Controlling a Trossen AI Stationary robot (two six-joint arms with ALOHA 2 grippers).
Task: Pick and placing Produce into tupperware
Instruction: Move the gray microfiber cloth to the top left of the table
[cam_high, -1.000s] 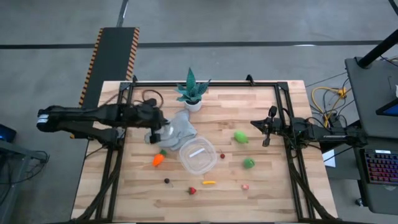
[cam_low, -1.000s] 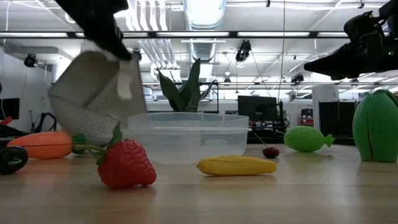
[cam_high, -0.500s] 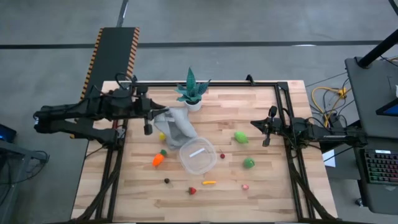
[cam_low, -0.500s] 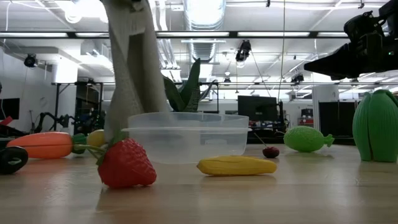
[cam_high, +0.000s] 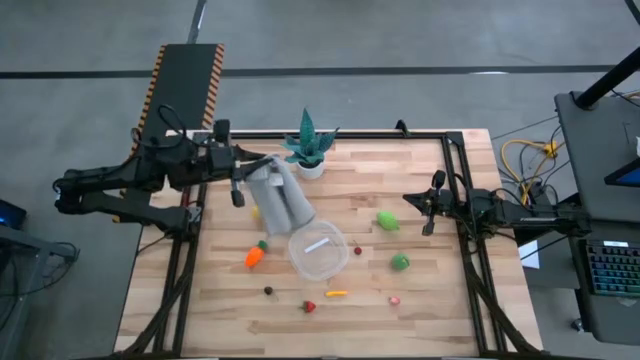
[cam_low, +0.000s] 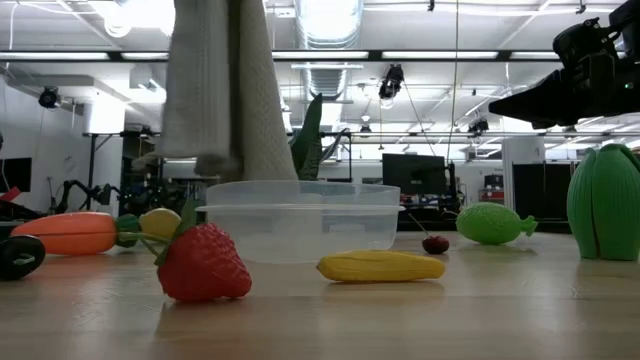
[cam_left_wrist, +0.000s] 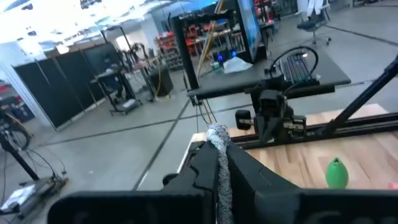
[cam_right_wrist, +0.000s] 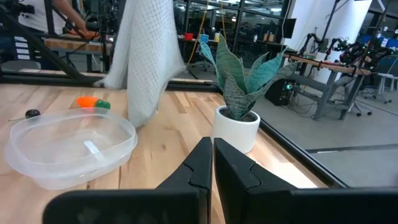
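Note:
My left gripper (cam_high: 238, 182) is over the table's far left part, shut on a grey cloth (cam_high: 277, 198) that hangs beside the round clear tupperware (cam_high: 318, 252). Around the tupperware on the wood lie the orange carrot (cam_high: 254, 257), a yellow lemon (cam_low: 160, 222), two green pieces (cam_high: 387, 220) (cam_high: 400, 263), a strawberry (cam_high: 309, 306), a yellow piece (cam_high: 337, 294) and tiny dark (cam_high: 268, 291) and red (cam_high: 357, 251) bits. My right gripper (cam_high: 428, 207) waits shut at the table's right side, touching nothing. My left gripper pinches the grey cloth's top fold (cam_left_wrist: 217, 142) between its two fingers (cam_left_wrist: 198, 169); how many layers, I cannot tell. The cloth hangs slack below the fingers, and its lower end (cam_low: 205, 165) seems clear of the table, just above the tupperware's rim height.
A teal spiky plant in a white pot (cam_high: 308, 148) stands at the far edge, close behind the hanging cloth. A black frame rail (cam_high: 330, 135) runs round the table. Bare wood lies along the near edge (cam_high: 400, 335).
My left gripper has risen and moved toward the table's far left corner, staying shut on the cloth. The cloth, which hung bunched beside the tupperware, has been drawn up until it hangs long and straight. The lemon beneath it now shows.

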